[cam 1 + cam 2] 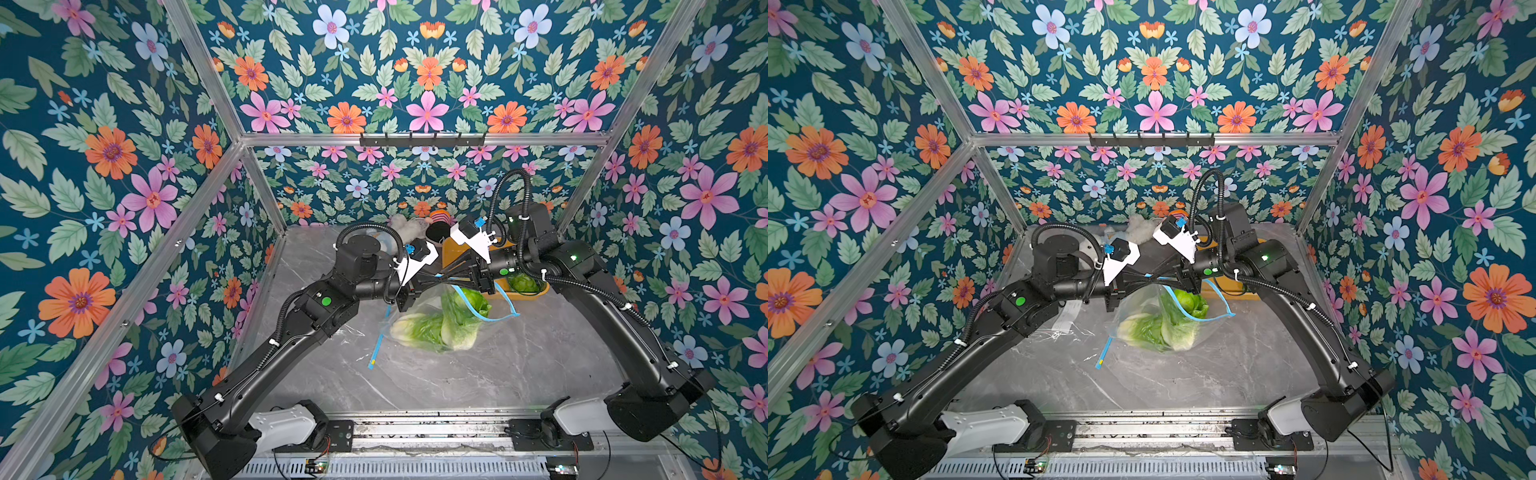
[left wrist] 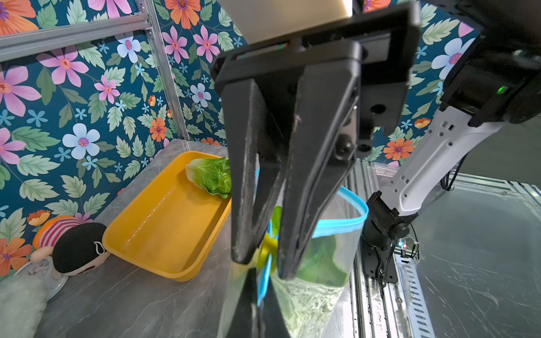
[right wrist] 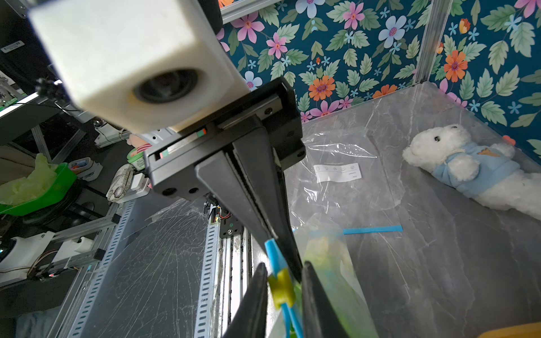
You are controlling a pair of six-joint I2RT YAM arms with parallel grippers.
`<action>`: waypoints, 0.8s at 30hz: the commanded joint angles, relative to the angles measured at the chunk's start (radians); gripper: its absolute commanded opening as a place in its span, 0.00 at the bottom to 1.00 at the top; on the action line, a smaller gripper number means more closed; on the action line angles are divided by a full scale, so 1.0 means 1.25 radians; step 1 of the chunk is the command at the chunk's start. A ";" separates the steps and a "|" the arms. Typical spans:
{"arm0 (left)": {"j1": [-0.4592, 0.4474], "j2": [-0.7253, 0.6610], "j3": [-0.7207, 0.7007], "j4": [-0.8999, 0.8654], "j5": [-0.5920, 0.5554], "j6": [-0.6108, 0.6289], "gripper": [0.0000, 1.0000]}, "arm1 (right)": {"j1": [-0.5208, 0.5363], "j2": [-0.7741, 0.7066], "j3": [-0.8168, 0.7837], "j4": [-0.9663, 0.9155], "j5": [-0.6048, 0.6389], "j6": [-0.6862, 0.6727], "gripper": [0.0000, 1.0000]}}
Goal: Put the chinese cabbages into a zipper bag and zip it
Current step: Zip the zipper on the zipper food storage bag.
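Two chinese cabbages [image 1: 432, 330] lie inside the clear zipper bag [image 1: 409, 309], pale bases low and green leaves toward the mouth. The bag sags on the grey table [image 1: 457, 386] near its centre, with its mouth lifted at 12 o'clock. The third cabbage [image 2: 213, 177] lies in a corner of the yellow tray [image 2: 164, 222], at 1 o'clock from the bag. The left gripper [image 3: 288, 263] is clenched on the bag's blue zip strip [image 3: 271, 250] and holds the mouth up. The right gripper [image 2: 265, 267] has its fingers parted on either side of the yellow slider [image 3: 282, 288], with a thin gap on each side, so it is not gripping. The left arm [image 1: 257, 365] rises from 7 o'clock and the right arm [image 1: 611, 328] from 5 o'clock. Both have their elbows out, and their wrists are turned level and point at each other above the bag. In both top views the fingers overlap, so the grip reads only from the wrist views. There the right arm also hides much of the tray. A spare clear bag [image 3: 351, 152] lies flat at 9 o'clock from the held one. A white bear [image 3: 456, 164] and a doll [image 2: 79, 248] lie along the 12 o'clock edge, mostly covered by the wrists from above.
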 commanded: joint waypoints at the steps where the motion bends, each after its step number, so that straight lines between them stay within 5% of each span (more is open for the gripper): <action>1: 0.000 -0.010 0.008 0.037 0.006 0.008 0.00 | 0.000 0.000 0.000 -0.008 -0.014 -0.026 0.19; 10: -0.001 -0.025 0.000 0.051 0.021 -0.001 0.00 | 0.001 0.001 0.003 -0.007 0.004 -0.027 0.05; 24: 0.002 -0.071 -0.021 0.088 -0.080 -0.055 0.00 | 0.000 -0.010 0.011 -0.060 0.069 -0.019 0.01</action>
